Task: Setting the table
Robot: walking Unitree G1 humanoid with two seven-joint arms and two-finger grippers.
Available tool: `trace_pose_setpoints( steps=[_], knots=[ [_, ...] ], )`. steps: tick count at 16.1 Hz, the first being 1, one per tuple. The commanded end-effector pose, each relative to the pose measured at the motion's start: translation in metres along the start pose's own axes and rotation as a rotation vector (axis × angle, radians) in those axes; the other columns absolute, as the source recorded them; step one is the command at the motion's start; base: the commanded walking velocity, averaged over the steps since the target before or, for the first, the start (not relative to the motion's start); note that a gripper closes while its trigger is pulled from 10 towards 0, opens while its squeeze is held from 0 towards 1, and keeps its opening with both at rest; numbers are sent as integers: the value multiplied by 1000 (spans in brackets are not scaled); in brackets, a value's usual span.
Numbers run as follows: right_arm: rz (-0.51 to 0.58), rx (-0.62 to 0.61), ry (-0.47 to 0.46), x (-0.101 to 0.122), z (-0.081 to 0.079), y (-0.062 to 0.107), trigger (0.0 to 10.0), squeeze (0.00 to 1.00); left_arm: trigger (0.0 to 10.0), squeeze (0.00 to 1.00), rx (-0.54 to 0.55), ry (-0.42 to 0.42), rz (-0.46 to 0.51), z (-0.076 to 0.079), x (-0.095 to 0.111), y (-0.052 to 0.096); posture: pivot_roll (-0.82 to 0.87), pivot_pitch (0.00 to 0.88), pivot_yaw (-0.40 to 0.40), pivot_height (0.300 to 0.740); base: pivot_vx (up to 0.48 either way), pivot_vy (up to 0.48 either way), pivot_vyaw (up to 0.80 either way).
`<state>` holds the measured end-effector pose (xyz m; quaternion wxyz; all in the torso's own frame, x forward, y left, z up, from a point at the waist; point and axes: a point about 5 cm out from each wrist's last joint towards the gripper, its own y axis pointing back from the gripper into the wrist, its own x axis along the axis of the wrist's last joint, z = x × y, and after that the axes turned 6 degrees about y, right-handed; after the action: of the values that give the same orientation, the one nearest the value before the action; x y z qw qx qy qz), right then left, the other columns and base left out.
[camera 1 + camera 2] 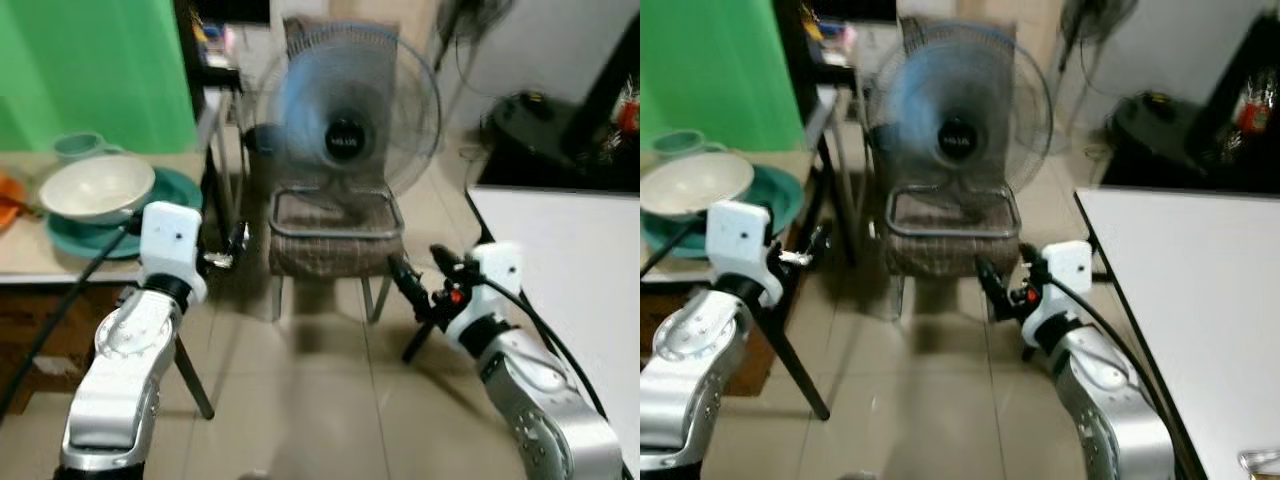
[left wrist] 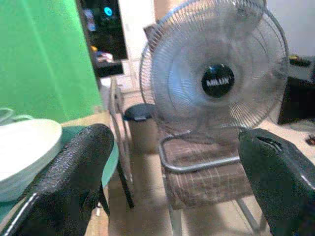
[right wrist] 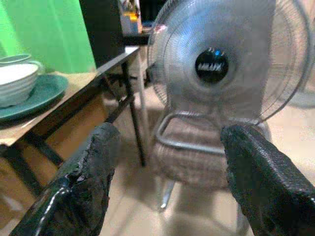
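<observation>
White bench [image 1: 1200, 290]: it stood on my right, its top bare apart from a small object at the near corner that I could not identify.
Wooden bench [image 1: 30, 255]: it stood on my left in front of a green wall, and it carried the dishes.
Fan [image 1: 345, 120]: a pedestal fan sat straight ahead on a wicker chair [image 1: 335, 235], between the two benches.
Teal plate [image 1: 170, 190]: it lay flat near the wooden bench's right edge; being round, it had no long axis and pointed nowhere.
White bowl [image 1: 98, 185]: it rested upright on the teal plate with its mouth facing up; a pale green cup [image 1: 80, 146] stood just behind it.
Left pincer [image 2: 172, 162]: its fingers were spread wide and held nothing; it hung just beside the wooden bench's edge, near the plate.
Right pincer [image 3: 165, 162]: it was also spread and empty, held over the floor before the chair.
Progress: I judged the setting barely begun, with the dishes still stacked on the left.
Risk: the plate sat close to the edge, so a clumsy reach could push the stack off.
Risk: lifting the plate with the bowl loose on it could tip the bowl.
Risk: turning toward the white bench could swing an arm into the fan.
</observation>
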<state>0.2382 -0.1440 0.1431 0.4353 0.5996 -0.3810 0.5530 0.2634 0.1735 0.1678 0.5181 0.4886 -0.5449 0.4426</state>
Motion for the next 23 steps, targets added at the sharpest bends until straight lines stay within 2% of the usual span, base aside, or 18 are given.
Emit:
trace_pose_setpoints(
  steps=[1,4,8,23],
  knots=[
    [-22,-65,54,-3,10,1,10000,0,10000,0,-32,3,18,8,5,-2,74,0,-48,740,304,0,0],
    [-34,-157,70,-7,18,1,10000,0,10000,0,-40,-2,9,7,3,-1,73,0,-34,740,300,0,0],
    [13,-125,55,-4,13,5,10000,0,10000,0,-60,-11,-5,6,2,0,82,0,-10,740,300,0,0],
    [6,-1,-7,-12,-1,1,10000,0,10000,0,-106,-66,-4,7,6,5,113,0,-17,740,294,0,800]
  ],
)
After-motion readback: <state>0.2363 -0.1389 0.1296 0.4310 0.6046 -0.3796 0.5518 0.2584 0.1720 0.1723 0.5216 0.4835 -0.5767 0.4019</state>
